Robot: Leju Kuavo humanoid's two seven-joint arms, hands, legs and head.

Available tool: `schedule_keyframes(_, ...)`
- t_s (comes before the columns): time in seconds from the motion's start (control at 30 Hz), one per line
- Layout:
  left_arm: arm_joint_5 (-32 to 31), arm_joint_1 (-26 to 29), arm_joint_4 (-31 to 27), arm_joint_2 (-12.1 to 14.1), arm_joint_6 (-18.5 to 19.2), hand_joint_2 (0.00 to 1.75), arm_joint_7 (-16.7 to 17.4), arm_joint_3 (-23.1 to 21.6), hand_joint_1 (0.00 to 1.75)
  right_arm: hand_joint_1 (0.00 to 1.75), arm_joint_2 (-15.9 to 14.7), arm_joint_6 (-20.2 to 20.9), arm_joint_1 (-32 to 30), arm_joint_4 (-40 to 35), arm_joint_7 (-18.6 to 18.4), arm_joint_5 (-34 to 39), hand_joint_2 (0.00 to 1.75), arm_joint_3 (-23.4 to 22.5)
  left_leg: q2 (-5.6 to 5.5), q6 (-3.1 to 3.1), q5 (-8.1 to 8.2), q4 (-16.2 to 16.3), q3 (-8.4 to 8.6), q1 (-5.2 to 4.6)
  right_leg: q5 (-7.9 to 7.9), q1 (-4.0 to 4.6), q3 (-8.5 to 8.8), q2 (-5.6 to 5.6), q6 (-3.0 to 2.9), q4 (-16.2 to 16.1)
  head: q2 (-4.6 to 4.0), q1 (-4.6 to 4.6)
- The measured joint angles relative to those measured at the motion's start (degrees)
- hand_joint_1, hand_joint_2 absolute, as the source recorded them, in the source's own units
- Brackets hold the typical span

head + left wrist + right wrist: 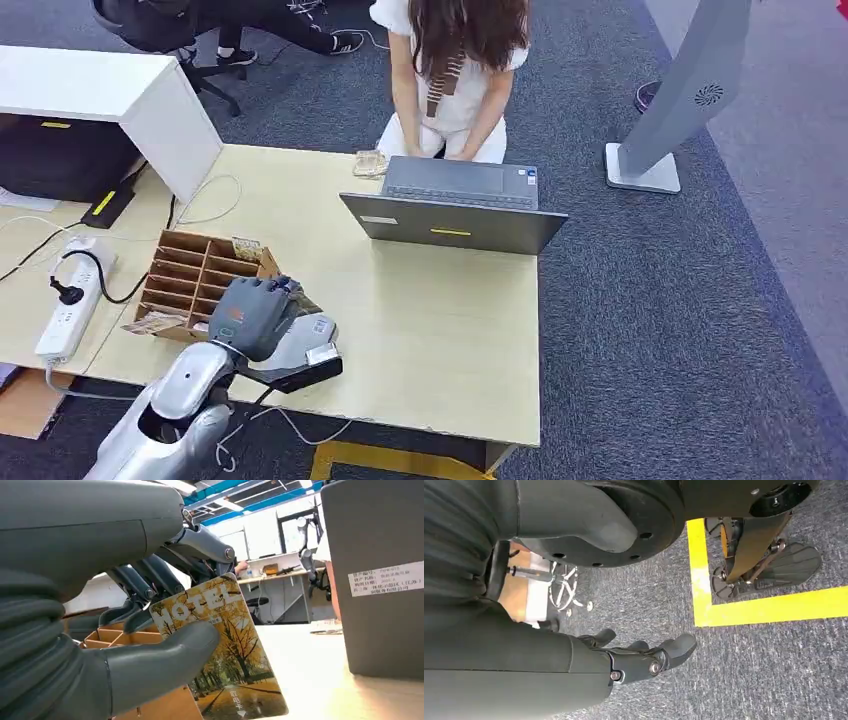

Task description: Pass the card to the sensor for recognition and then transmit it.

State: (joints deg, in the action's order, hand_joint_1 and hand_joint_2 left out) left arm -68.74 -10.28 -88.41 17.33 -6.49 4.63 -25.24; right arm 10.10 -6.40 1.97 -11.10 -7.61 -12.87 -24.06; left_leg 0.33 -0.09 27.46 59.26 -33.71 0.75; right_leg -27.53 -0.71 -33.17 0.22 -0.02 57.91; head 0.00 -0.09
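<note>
Cardboard organizer [195, 275] (cards in slots) beside left robot hand [255, 312] holding card [225, 650].

Pale wooden table [440, 330] bearing an open laptop [455, 205], cardboard compartment box [195, 280] and white power strip [70, 305].
</note>
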Motion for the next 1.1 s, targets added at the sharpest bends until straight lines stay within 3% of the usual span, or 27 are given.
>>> schedule_keyframes(0.47,0.9,0.3,4.5,0.4,4.0,1.75,0.9,-2.3,1.75,0.0,0.1,0.0,0.0,0.0,-0.6,-1.2,1.75,-0.4,0.0,0.0,0.0,0.0,0.0,0.0,0.0,0.0,0.0,0.0,0.0,0.0,0.0,0.02)
schedule_keyframes(0.63,1.0,-1.2,6.1,0.4,7.2,1.75,2.1,-3.4,1.75,0.0,0.2,0.1,0.1,0.0,-0.6,-1.4,1.75,-0.5,-0.02,0.0,0.0,0.0,0.03,0.0,0.0,0.0,0.04,-0.02,0.0,0.0,0.0,0.02)
schedule_keyframes(1.1,2.4,-3.1,8.4,0.5,8.1,1.75,3.4,-4.2,1.75,0.0,0.2,0.2,0.1,0.0,-0.5,-2.3,1.75,-1.0,-0.01,-0.01,-0.01,0.0,0.07,0.0,0.0,0.0,0.07,-0.02,0.0,0.0,0.0,0.02)
